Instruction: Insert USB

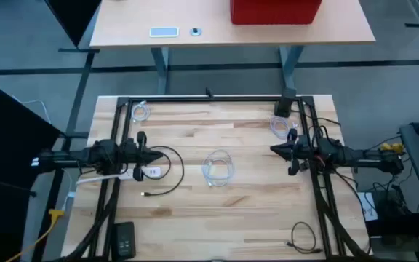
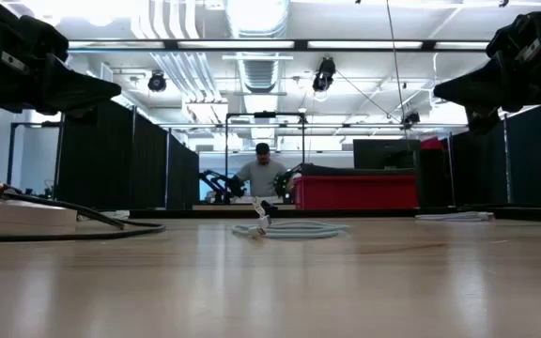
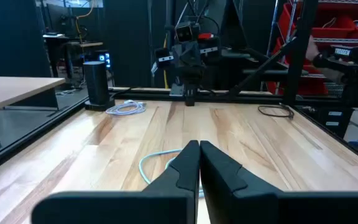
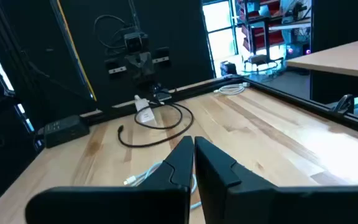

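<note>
Two grippers hover shut and empty: left gripper [image 1: 141, 149] directly above the white block-shaped adapter [image 1: 152, 172]. The black cable's loose plug [image 1: 145, 194] lies just beside it, toward the near edge, pointing left. Right gripper [image 1: 273, 150] waits well apart.

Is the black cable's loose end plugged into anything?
No, out. The black cable's loose plug lies bare on the light wooden table, touching nothing.
</note>
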`<action>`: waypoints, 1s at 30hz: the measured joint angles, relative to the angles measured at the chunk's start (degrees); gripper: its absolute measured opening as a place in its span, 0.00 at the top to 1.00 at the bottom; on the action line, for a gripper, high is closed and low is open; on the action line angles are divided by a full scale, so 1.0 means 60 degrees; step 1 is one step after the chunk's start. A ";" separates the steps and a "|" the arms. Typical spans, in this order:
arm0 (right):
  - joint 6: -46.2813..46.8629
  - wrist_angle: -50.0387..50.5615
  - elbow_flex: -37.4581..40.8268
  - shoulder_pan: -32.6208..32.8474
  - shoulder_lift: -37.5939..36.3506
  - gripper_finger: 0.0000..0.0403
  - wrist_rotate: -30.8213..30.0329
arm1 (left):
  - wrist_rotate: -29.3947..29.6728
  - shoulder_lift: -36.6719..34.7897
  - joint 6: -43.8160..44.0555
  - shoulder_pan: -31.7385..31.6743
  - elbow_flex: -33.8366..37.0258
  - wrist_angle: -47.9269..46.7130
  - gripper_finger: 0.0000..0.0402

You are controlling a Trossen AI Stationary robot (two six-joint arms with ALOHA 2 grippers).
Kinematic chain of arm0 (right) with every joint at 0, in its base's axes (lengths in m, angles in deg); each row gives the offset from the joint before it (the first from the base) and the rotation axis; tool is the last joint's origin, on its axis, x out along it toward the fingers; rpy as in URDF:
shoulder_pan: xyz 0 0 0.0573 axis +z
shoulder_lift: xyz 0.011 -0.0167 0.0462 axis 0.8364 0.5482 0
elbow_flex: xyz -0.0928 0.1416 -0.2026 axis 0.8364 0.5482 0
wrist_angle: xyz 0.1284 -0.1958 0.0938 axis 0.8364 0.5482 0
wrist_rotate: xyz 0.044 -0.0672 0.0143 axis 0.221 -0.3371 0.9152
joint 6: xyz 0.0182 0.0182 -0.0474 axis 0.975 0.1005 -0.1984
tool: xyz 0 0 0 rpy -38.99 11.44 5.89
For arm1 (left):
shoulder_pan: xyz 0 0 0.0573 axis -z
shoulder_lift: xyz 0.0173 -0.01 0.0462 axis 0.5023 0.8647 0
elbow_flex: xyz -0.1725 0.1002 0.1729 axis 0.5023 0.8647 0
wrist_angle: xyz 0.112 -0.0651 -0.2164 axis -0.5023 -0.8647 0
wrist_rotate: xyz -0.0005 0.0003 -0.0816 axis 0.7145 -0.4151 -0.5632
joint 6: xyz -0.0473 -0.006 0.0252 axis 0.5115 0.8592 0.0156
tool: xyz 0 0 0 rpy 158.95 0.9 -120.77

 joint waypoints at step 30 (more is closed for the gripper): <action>-0.0006 -0.0214 0.0002 0.0000 0.0004 1.00 -0.0015 | 0.0003 0.0000 -0.0002 0.0000 0.0000 -0.0003 1.00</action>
